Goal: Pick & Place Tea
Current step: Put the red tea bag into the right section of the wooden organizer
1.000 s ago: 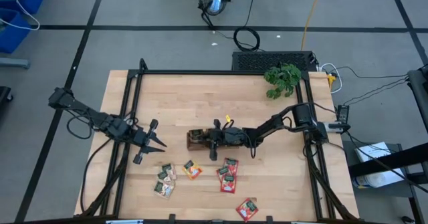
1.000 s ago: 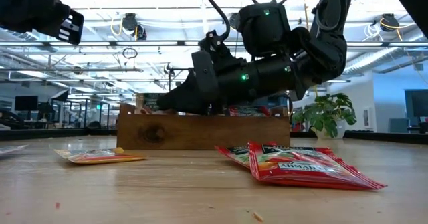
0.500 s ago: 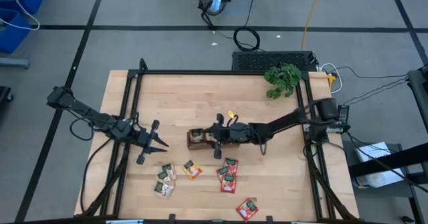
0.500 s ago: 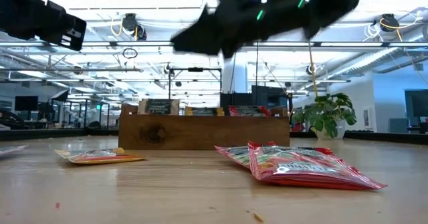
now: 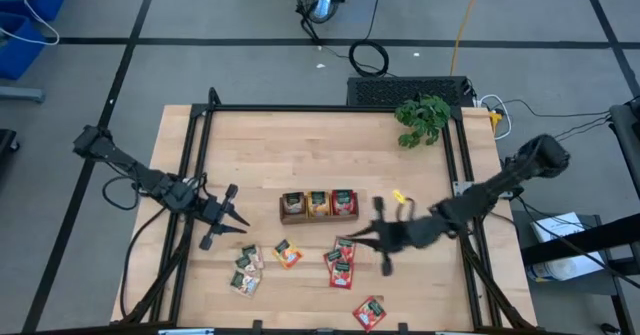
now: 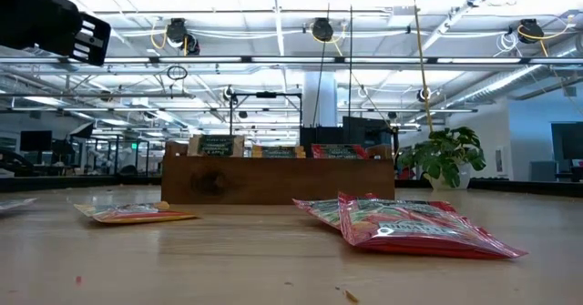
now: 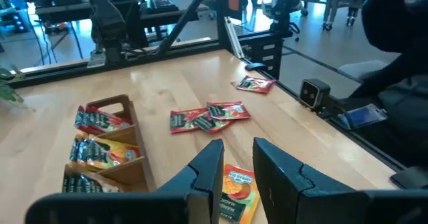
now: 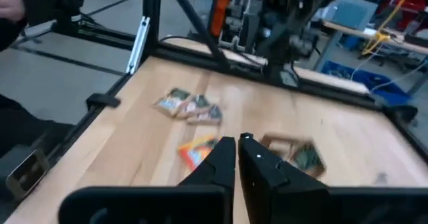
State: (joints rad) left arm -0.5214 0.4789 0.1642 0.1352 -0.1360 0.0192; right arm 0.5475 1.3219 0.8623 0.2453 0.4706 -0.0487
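Print on tea sachets point(image 6: 410, 225) too blurred; nothing legible

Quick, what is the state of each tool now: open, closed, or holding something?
Left tool: open, holding nothing, near an orange sachet.
Right tool: closed, holding nothing.

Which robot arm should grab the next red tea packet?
Probably the right. Its shut tool hangs beside the flat red square tea sachets, empty. The left tool waits farther off, nearer the orange sachet and the beige ones.
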